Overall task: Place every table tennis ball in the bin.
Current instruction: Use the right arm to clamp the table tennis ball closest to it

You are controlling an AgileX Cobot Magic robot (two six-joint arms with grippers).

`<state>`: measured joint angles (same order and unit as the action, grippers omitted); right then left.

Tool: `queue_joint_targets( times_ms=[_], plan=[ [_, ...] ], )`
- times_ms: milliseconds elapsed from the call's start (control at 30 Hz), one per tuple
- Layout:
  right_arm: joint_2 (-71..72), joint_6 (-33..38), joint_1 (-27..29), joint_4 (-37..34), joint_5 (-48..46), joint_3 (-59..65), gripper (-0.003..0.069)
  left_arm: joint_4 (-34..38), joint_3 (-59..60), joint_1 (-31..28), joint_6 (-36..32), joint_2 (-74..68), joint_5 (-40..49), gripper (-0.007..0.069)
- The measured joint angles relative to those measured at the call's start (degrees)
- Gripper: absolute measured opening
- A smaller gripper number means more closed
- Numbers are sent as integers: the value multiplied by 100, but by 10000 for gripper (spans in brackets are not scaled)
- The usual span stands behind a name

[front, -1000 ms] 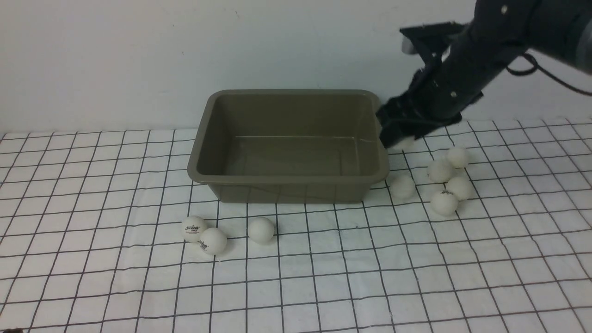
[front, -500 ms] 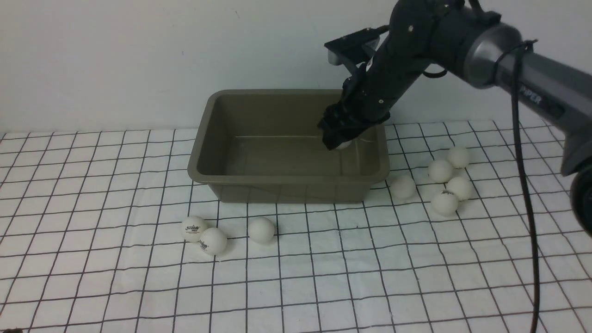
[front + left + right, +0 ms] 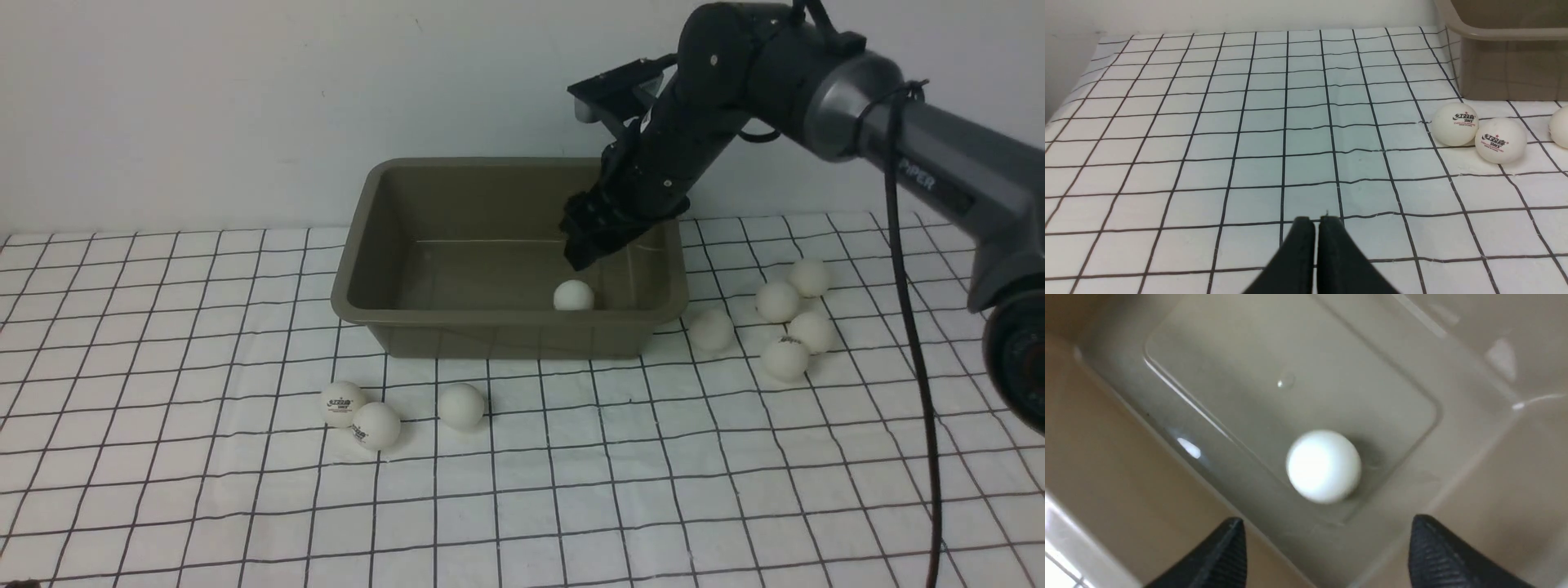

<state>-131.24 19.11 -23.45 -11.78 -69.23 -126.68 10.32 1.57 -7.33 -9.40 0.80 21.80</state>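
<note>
The right end effector was apart now, its table tennis ball dropped at the bin's 5 o'clock. The left end effector was together; eight remained outside.

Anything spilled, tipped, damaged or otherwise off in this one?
Nothing stands out. The bin sits upright and intact with one ball inside; the other balls lie on the cloth, three in front, five to its right. The right gripper hangs open above it.

Plain white wall, gridded tablecloth (black lines)
</note>
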Motion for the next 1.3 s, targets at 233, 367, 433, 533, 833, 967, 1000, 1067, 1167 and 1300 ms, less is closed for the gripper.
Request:
queue_joint_targets(
  times_ms=[233,367,433,533,833,967,1000,1067,1167,1300],
  plan=[
    [344,-457,433,708,-219,-361,482,0,0,0,0,0,0,-4],
    [464,-773,1167,899,-236,-375,482,0,0,0,0,0,0,-4],
    [464,-835,1502,838,-245,-352,482,0,0,0,0,0,0,-4],
    [464,-864,1836,565,-244,-184,482,0,0,0,0,0,0,-4],
    [7,-887,2080,181,-258,146,482,0,0,0,0,0,0,-4],
    [-251,-893,2080,179,-251,146,482,0,0,0,0,0,0,-4],
    [-274,-907,2080,187,-245,146,482,0,0,0,0,0,0,-4],
    [-349,-935,2080,209,-239,146,482,0,0,0,0,0,0,-4],
    [-454,-955,2080,224,-230,146,482,0,0,0,0,0,0,-4],
    [-631,-974,2080,257,-218,146,482,0,0,0,0,0,0,-4]
  ],
)
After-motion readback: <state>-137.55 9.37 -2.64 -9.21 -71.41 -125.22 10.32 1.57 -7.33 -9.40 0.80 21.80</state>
